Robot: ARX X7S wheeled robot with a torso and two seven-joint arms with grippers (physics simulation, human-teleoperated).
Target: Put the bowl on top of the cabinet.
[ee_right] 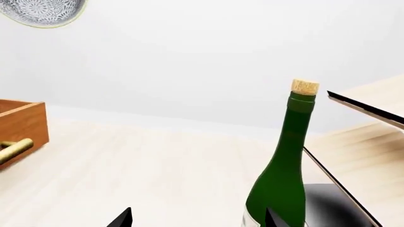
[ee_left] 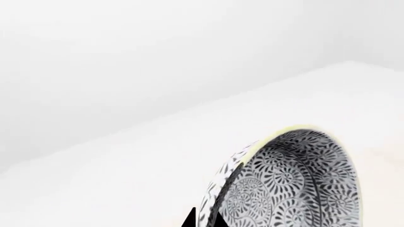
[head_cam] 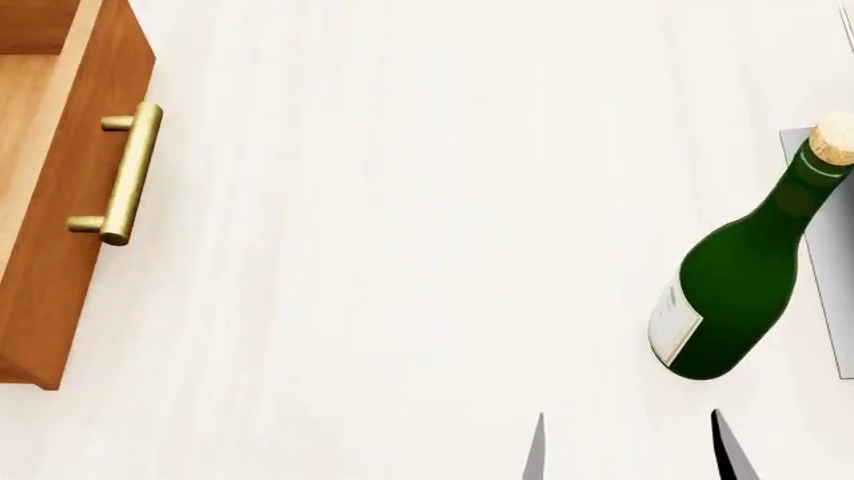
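Note:
In the left wrist view the bowl (ee_left: 296, 179) fills the lower right, tilted on edge, with a black-and-white patterned inside and a pale rim. My left gripper (ee_left: 203, 221) is shut on that rim, one dark fingertip on each side of it. From the right wrist view the bowl (ee_right: 41, 10) hangs high in the air, above and beyond the cabinet (ee_right: 22, 125). The head view shows the orange-brown cabinet (head_cam: 67, 200) at the left but neither the bowl nor the left gripper. My right gripper (head_cam: 630, 450) is open and empty low over the table, next to the bottle (head_cam: 734, 290).
The green corked bottle (ee_right: 284, 165) stands upright just beyond one finger of my right gripper (ee_right: 197, 220). A pale wood and dark metal rack (head_cam: 827, 250) sits at the table's right edge behind the bottle. A brass bar handle (head_cam: 131, 175) juts from the cabinet front.

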